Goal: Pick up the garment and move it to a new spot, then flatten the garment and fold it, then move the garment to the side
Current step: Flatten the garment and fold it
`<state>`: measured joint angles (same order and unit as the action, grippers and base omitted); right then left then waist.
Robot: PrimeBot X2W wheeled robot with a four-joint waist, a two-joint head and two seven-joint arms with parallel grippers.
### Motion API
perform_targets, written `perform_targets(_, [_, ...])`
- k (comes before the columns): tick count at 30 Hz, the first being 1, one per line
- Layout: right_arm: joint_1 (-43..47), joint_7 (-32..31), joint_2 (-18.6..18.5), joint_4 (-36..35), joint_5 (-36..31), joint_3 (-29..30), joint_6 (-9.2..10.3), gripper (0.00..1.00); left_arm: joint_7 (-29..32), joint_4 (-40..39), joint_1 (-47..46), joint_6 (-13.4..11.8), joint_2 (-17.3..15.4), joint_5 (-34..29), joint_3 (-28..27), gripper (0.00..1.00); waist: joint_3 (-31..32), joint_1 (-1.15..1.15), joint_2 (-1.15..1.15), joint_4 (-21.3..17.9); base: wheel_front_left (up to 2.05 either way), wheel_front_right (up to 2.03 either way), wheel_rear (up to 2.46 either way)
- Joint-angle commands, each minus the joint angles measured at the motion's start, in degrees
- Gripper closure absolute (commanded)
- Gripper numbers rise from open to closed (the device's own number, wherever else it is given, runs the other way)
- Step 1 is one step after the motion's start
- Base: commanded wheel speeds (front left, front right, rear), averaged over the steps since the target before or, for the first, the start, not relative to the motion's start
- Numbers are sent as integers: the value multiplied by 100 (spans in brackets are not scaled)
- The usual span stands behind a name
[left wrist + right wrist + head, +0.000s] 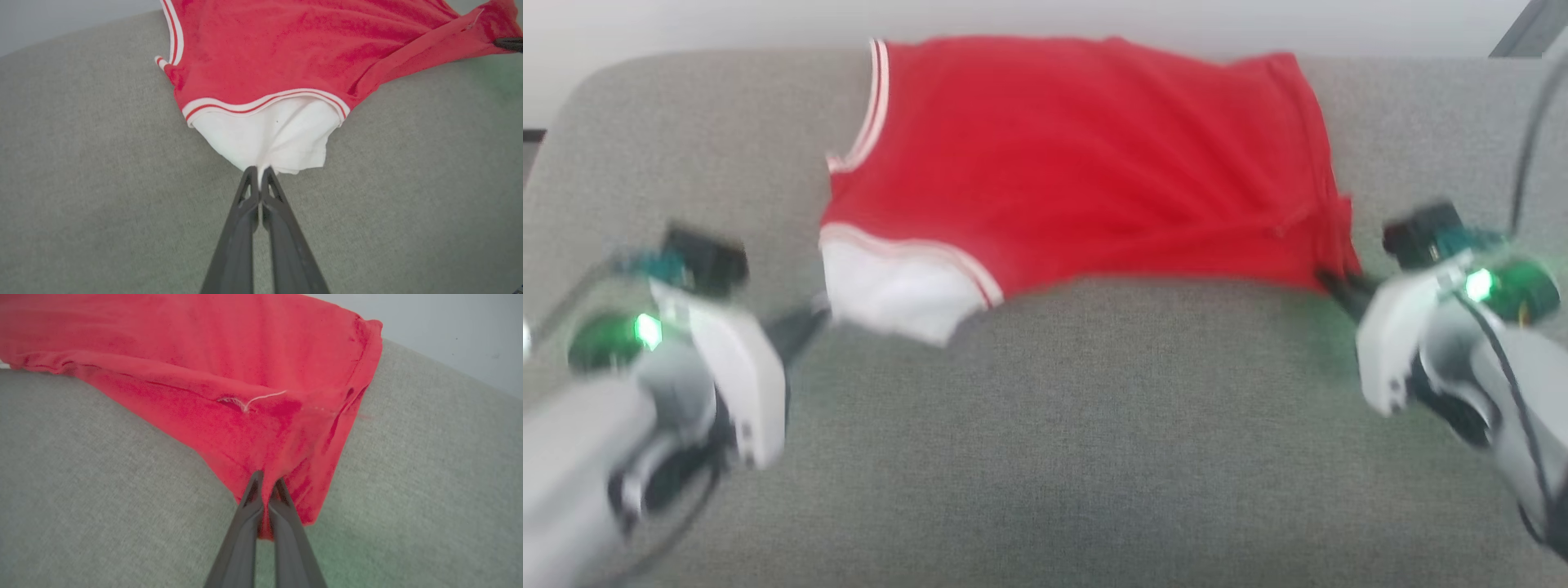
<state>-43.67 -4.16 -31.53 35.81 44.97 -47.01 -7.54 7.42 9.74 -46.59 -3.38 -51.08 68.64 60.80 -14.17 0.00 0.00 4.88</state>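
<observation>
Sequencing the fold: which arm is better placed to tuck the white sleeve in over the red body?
Left, likely. The left gripper is shut on the white sleeve of the garment; the right gripper is shut on its red hem corner at the opposite end and would need to release and cross.

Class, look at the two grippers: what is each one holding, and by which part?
Both hold the T-shirt. The left gripper pinches the edge of the white sleeve; the right gripper pinches a red corner.
</observation>
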Motion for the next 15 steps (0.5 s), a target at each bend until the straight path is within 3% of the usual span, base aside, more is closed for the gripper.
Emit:
perform_targets(1, [196,-44,-135,-170,93,-25,11,100,-61,-201,198,-146,-94,78,16,100,63,0,0,-10,0,0,0])
perform_targets(7, [1198,-119,-635,-984,560,43,10,100,-187,-1336,1149,-869,-552,422,137,100,168,0,0,-25,0,0,0])
perform_targets(15, [2254,-209,-1120,-1706,903,161,10,100,-169,-2116,1978,-1436,-897,808,356,100,267,0,0,-22,0,0,0])
